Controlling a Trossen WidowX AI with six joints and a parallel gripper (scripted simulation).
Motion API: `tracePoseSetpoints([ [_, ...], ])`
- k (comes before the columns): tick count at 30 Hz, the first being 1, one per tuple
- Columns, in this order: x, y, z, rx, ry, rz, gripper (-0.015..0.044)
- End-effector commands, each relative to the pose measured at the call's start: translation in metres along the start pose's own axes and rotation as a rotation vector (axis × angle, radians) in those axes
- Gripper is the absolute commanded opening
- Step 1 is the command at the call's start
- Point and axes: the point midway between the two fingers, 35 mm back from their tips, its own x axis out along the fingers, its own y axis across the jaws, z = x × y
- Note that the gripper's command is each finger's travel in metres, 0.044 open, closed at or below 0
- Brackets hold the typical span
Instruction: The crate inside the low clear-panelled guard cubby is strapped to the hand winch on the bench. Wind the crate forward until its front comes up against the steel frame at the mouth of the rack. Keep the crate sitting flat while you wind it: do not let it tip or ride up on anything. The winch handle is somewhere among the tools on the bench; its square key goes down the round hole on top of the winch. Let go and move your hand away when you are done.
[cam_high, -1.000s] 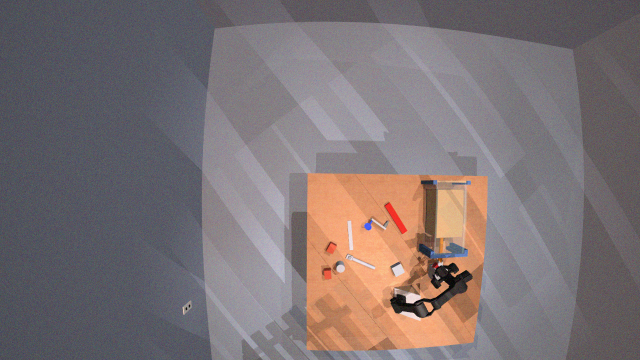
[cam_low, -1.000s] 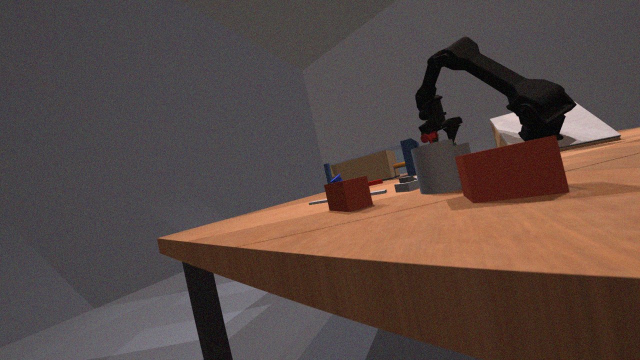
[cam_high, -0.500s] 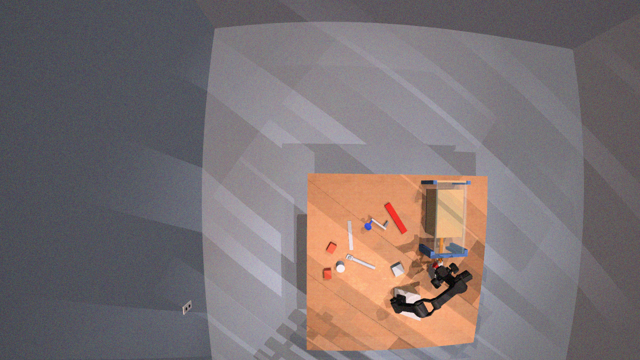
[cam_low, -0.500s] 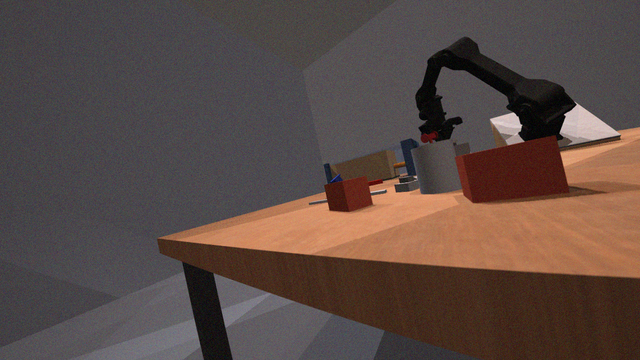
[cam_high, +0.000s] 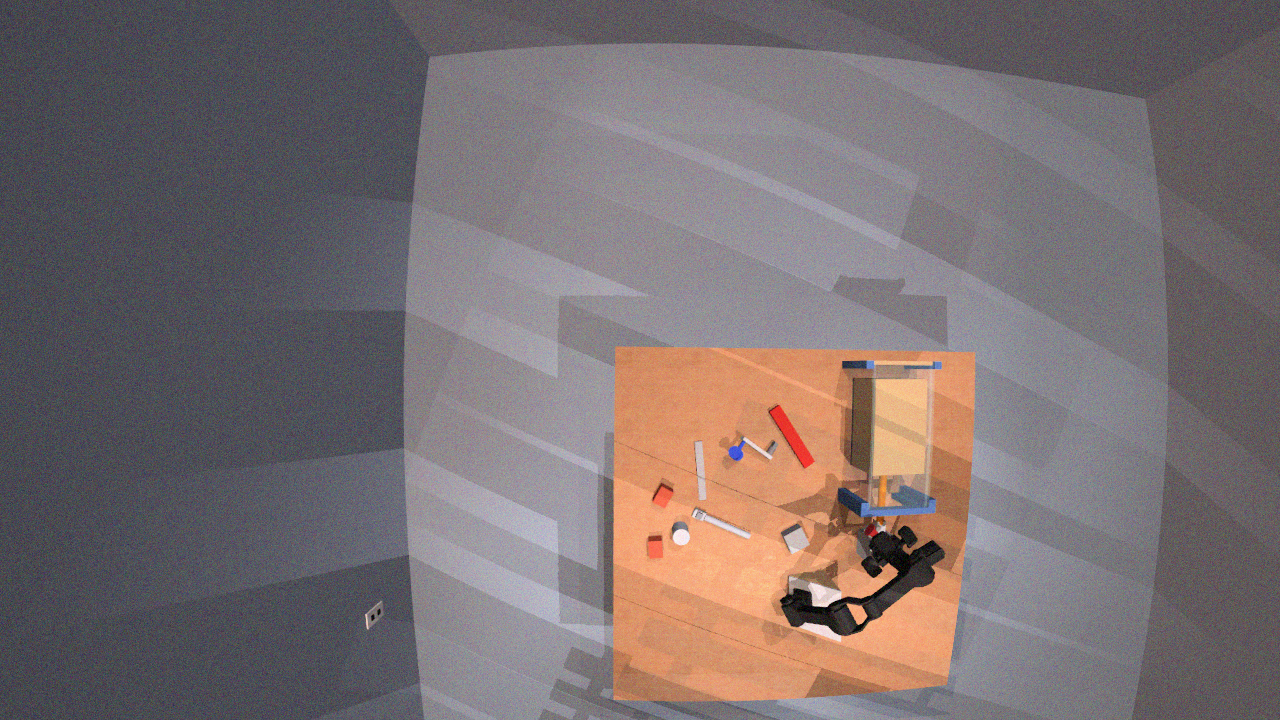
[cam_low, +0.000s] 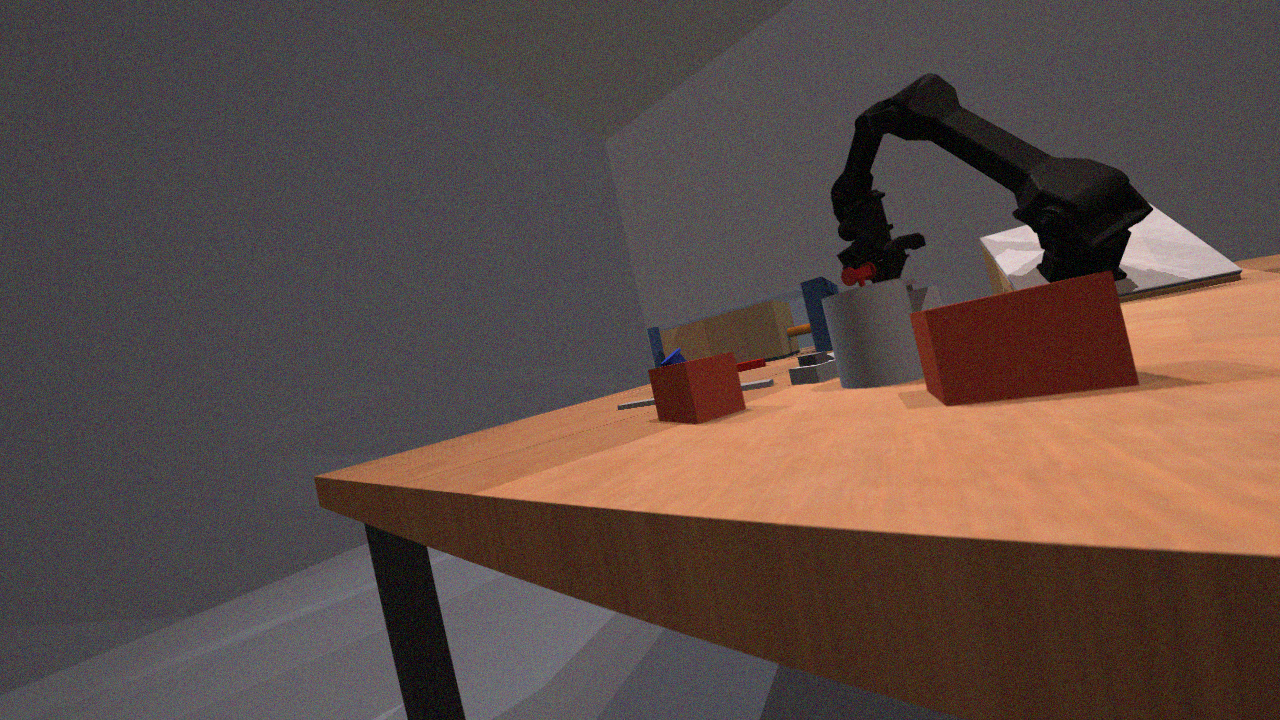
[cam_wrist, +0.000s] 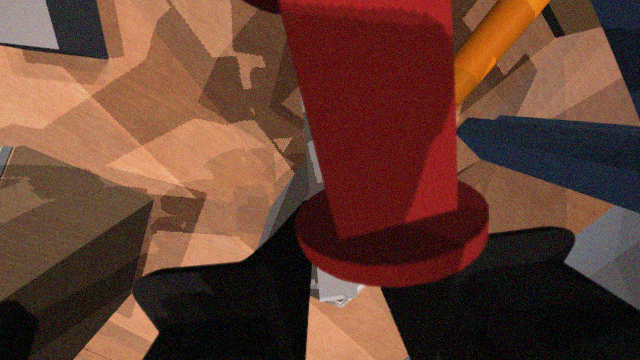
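Observation:
The tan crate (cam_high: 901, 425) (cam_low: 733, 335) sits flat inside the clear-panelled cubby. A gap remains between its front and the blue frame (cam_high: 899, 510) (cam_low: 821, 313) (cam_wrist: 550, 145) at the mouth. The orange strap (cam_high: 883, 490) (cam_low: 799, 329) (cam_wrist: 500, 40) runs from the crate out through the mouth toward the winch (cam_wrist: 335, 291), mostly hidden under my hand. The red grip of a handle (cam_high: 870, 537) (cam_low: 854, 274) (cam_wrist: 380, 125) stands above the winch. My gripper's fingers are apart below the red handle's flange. The key and hole are hidden.
A grey block (cam_high: 794, 538) (cam_wrist: 25, 25) is left of the winch. Farther left lie a red bar (cam_high: 791, 436), a blue-knobbed crank (cam_high: 735, 453), a wrench (cam_high: 722, 523), a pale strip (cam_high: 700, 470), a grey cylinder (cam_high: 681, 534) (cam_low: 868, 335) and two red blocks (cam_high: 662, 495) (cam_high: 655, 547).

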Motion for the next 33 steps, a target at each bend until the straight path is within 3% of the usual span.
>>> tracePoseSetpoints([
  [1,-0.0007,-0.0012,-0.0003,-0.003,-0.012,-0.005,0.0],
  [14,-0.0056,0.0006,-0.0069,0.001,-0.108,-0.003,0.0],
  [33,-0.0027,-0.0041,-0.0067,0.109,-0.09,-0.011,0.0],
])
